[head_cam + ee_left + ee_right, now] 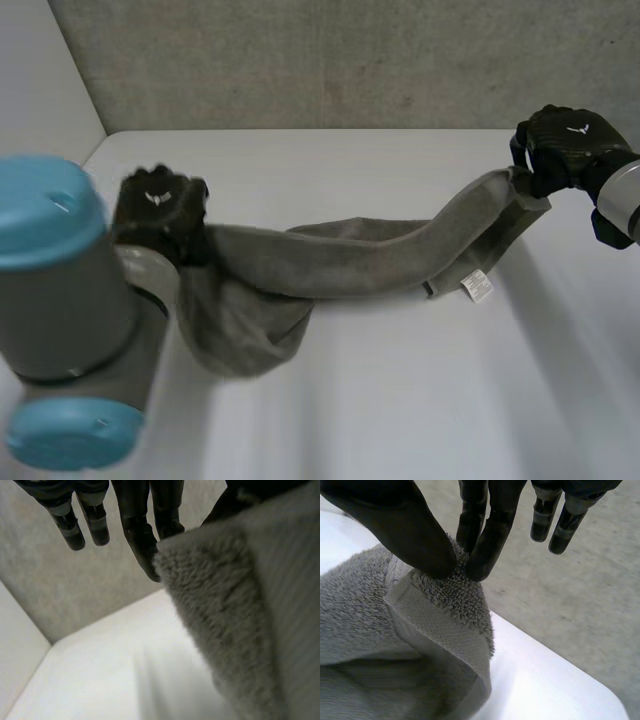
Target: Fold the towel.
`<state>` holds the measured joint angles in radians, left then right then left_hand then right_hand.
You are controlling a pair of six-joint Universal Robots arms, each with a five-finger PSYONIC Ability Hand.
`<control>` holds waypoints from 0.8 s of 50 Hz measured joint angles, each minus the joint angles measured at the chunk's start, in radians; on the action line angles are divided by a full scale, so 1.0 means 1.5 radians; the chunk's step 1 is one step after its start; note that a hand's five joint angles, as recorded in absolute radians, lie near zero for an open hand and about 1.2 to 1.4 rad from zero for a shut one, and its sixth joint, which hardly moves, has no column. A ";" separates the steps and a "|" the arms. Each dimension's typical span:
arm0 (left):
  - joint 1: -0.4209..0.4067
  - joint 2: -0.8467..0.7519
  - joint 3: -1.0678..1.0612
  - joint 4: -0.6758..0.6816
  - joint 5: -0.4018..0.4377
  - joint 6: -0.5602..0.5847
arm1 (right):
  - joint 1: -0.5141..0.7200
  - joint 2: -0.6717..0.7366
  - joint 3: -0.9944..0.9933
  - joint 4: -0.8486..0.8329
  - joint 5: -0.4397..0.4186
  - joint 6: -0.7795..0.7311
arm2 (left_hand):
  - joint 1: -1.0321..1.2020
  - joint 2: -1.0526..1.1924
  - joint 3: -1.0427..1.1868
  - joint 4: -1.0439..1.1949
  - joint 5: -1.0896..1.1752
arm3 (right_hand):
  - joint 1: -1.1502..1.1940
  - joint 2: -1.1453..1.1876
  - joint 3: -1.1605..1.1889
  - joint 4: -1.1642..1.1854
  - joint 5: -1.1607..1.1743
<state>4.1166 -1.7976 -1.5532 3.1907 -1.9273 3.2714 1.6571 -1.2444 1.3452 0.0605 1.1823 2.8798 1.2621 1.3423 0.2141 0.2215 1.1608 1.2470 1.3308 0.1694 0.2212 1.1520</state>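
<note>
I see the grey towel (340, 262) strung between both hands across the white surface (400, 410). My left hand (158, 212) is near the surface's left edge and my right hand (562, 148) is near its far right corner, just in front of the grey wall (350, 60).

In the left wrist view, the left hand is clamped on one end of the towel. The thumb is on one side of the cloth and a finger (144, 542) presses its fuzzy edge from the other side. Two more fingers (75, 527) hang straight and free beside it.

The right wrist view shows the right hand pinching the other end of the towel. Its thumb (405, 530) and two fingertips (482, 555) close on a folded corner with the hem band just below, and its remaining fingers point straight and clear of the cloth.

From the right hand the towel runs down as a rolled band toward the middle of the surface. A loose bulge of cloth hangs below the left hand. I cannot tell whether that bulge lies on the surface. A small white label (477, 286) dangles from the towel's near edge, closer to the right hand
</note>
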 measured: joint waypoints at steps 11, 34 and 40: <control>0.099 0.049 0.011 -0.051 0.156 0.075 | -0.022 -0.067 -0.038 0.190 -0.111 -0.021 | 0.000 0.000 0.000 0.000 0.000 | 0.000 0.000 0.000 0.000 0.000; 0.225 0.018 0.056 -0.182 0.356 0.143 | -0.047 -0.010 -0.045 0.375 -0.080 -0.375 | 0.000 0.000 0.000 0.000 0.000 | 0.000 0.000 0.000 0.000 0.000; 0.213 -0.073 0.159 -0.131 0.349 0.181 | 0.006 0.056 -0.120 0.268 -0.051 -0.373 | 0.000 0.000 0.000 0.000 0.000 | 0.000 0.000 0.000 0.000 0.000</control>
<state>4.4367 -1.9075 -1.3145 2.9944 -1.4043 3.5431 1.6658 -1.1602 1.1656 0.4622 1.1059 2.3207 1.2625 1.3424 0.2141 0.2215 1.1611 1.2471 1.3308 0.1692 0.2212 1.1521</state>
